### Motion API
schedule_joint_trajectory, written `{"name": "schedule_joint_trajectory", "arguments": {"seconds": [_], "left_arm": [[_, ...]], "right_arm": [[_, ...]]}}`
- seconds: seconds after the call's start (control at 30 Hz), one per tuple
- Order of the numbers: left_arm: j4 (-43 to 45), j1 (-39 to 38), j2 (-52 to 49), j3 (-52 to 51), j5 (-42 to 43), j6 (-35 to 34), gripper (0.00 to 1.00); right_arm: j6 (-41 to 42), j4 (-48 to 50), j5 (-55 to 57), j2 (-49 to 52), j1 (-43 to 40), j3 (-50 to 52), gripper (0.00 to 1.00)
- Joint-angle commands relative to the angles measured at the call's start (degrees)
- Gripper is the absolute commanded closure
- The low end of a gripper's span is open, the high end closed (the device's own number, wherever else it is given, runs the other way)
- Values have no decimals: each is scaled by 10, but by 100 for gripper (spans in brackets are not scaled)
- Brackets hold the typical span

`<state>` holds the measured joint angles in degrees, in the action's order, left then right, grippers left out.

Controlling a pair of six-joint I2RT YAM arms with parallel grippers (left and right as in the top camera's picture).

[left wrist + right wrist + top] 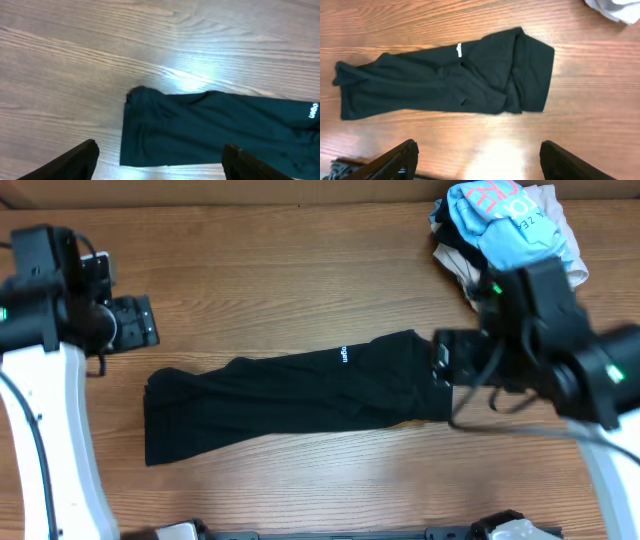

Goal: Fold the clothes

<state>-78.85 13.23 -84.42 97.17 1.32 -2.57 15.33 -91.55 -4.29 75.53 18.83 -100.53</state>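
Bright overhead light; white glare on table (190, 75) in wrist views; left wrist view soft, washed.

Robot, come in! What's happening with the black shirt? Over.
Left gripper open, right gripper open, both empty. Black shirt in a long strip, unheld. Clothes pile sits apart.

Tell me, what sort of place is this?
Likely a robotics lab bench: a left arm and right arm flank a wood-grain table holding a black shirt and a pile of clothes.
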Motion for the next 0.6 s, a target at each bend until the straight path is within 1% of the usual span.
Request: {"name": "schedule_joint_trajectory", "arguments": {"seconds": [0.0,0.13,0.23,0.37,0.43,0.5,0.57], "left_arm": [[27,1,14,-98,17,-9,17],[111,5,29,-230,10,1,14],[185,10,17,-297,10,14,12],[253,11,-14,-341,-20,18,11],[268,16,-34,-353,-38,19,11],[280,22,-55,-363,-39,31,11],[289,30,-80,-365,-44,32,13]], "right_arm": [[11,-5,-3,-9,-1,11,18],[12,-2,-3,-10,-1,55,18],[12,12,-9,-2,-1,89,18],[11,36,-18,10,-1,128,18],[10,49,-20,11,-1,148,18],[10,60,-20,11,-1,162,18],[10,72,-20,11,-1,173,18]]}}
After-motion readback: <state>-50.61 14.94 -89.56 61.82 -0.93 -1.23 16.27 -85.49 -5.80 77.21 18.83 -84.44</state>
